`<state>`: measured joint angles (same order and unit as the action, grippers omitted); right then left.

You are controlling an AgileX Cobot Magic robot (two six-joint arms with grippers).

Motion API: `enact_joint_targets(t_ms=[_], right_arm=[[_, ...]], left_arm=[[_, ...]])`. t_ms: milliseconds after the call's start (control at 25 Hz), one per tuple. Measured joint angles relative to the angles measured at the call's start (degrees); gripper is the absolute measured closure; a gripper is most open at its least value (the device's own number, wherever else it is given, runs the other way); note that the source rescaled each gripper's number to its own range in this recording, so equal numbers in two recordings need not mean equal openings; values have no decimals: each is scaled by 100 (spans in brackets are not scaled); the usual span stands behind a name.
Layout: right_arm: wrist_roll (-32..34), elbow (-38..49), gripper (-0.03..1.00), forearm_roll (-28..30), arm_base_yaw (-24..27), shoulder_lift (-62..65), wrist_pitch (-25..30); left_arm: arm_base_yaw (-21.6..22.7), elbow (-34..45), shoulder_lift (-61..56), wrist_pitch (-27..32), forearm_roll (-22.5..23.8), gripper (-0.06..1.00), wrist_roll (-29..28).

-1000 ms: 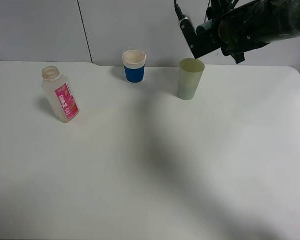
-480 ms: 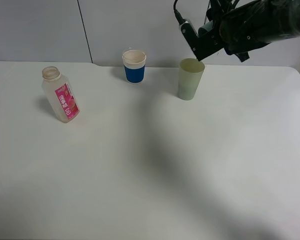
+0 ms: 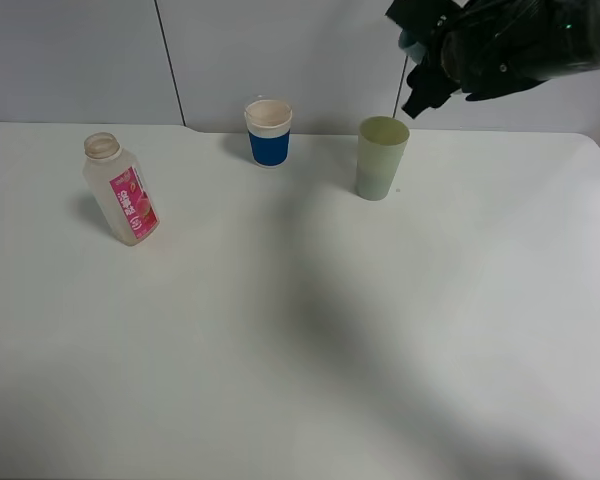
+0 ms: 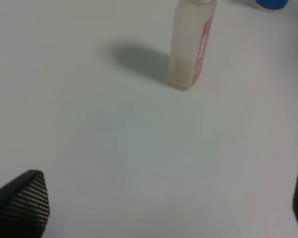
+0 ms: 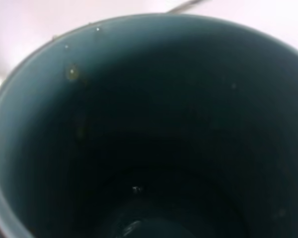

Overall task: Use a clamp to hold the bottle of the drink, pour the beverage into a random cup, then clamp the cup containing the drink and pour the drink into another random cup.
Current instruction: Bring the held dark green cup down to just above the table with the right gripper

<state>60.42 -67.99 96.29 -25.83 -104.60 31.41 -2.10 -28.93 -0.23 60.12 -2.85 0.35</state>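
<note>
On the white table (image 3: pixel 310 330) three of the task's things stand upright and well apart. The clear plastic bottle (image 3: pixel 121 190), with a pink label and no cap, stands toward the left side; in the left wrist view the same bottle (image 4: pixel 191 44) appears at some remove beyond the claw, with its shadow on the table beside it. A paper cup with a blue sleeve (image 3: pixel 268 132) stands near the back edge, in front of the grey wall panels (image 3: pixel 80 60); only a sliver of its blue sleeve (image 4: pixel 271 4) reaches the left wrist view. To its right stands a pale green cup (image 3: pixel 381 158), its mouth open upward.

The right arm (image 3: pixel 510 45) hangs in the air at the upper right of the high view, above and just behind the pale green cup. It carries a dark teal cup (image 3: pixel 417 45), which is tilted, with its mouth facing the wrist camera. In the right wrist view this dark teal cup (image 5: pixel 35 119) fills nearly the whole picture: a deep dark inside with small droplets on the wall (whether liquid lies at the bottom is too dim to tell). The right gripper's fingers themselves are hidden behind the cup, and it is pinching the cup.

The left gripper (image 4: pixel 154 198) is spread wide, its two dark fingertips (image 4: pixel 22 201) at the picture's corners, holding nothing, over bare table short of the bottle.
</note>
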Motion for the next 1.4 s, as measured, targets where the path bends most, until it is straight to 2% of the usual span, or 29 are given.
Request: enact_joint_targets(t_ms=[80,200,360,400,560,720,840,960,1080,1120,1160,1240,1360,1400], right_arm=[[829,0,96,-115,-21,195,-298],[1654,0,96,-315,-28,494,-1306],[1824,0,96,-603,-28,707,-3075],[1738,0,96,-745,-28,721,-3677],[972,0,96,-1623,-52,720,-5338],[99,0,96,-2641,-179,720,-6476],[-424,0,96,-3174,-315,715,-6740],[-791,29,96,-3448,-451,710,-6747],[-1894,330,96,-4344,-674,710,-6735],[-2954,635,96,-5357,-873,710,-6599],[-3523,784,96,-5917,-969,710,-6530],[-5164,1174,96,-7469,-1218,710,-6423],[-6839,1564,96,-9030,-1514,629,-6440],[-7129,1685,96,-9407,-1552,578,-6445]], left_arm=[[0,0,0,0,0,-6,0],[0,0,0,0,0,-6,0],[0,0,0,0,0,-6,0],[0,0,0,0,0,-6,-35],[0,0,0,0,0,-6,-35],[0,0,0,0,0,-6,0],[0,0,0,0,0,-6,0],[0,0,0,0,0,-6,0],[0,0,0,0,0,-6,0],[0,0,0,0,0,-6,0],[0,0,0,0,0,-6,0],[0,0,0,0,0,-6,0],[0,0,0,0,0,-6,-35],[0,0,0,0,0,-6,0]])
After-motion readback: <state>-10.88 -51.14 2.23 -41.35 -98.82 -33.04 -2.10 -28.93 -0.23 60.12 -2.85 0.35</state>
